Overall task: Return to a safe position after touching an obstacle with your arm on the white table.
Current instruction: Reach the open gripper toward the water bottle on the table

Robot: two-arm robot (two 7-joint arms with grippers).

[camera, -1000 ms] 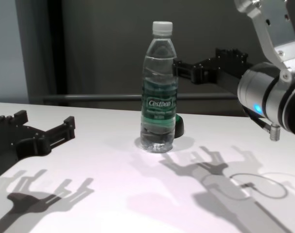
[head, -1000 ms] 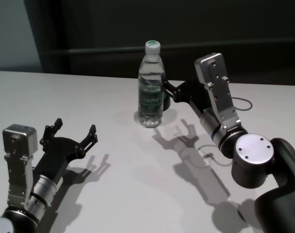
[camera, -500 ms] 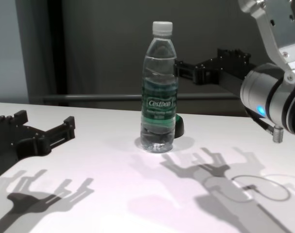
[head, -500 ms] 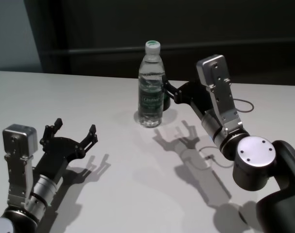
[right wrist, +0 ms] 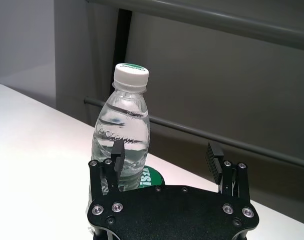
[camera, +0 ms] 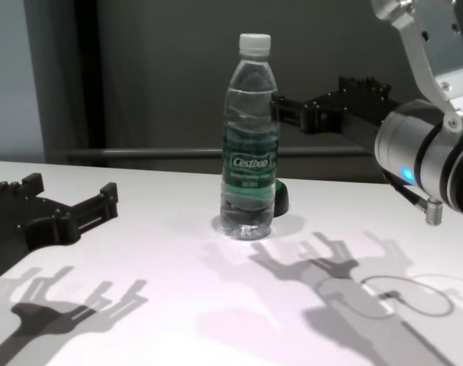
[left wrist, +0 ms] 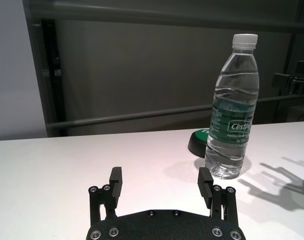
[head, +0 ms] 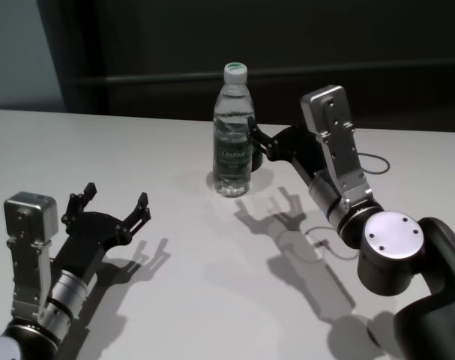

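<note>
Left gripper (head: pixel 111 214): near the white table (head: pixel 197 277)'s near left corner, low over the surface, fingers spread wide, nothing held. Idle.

Right arm reaches in from the near right toward mid-table. Right gripper (camera: pixel 311 107): raised, fingers splayed apart, empty, tips right beside the bottle's upper body on its right; contact or a sliver of gap, cannot tell.

Obstacle, the water bottle (camera: pixel 251 137): upright, capped, mid-table toward the far edge. A small dark green-and-black object (left wrist: pixel 199 143) sits just behind its base.

Judgement: the step in hand is the retreat. Best done by drawing the right gripper straight back along its own axis, toward the near right, with no sideways sweep. The bottle is tall and light, so a lateral brush near the shoulder could tip it. Keep height until clear, then lower.
</note>
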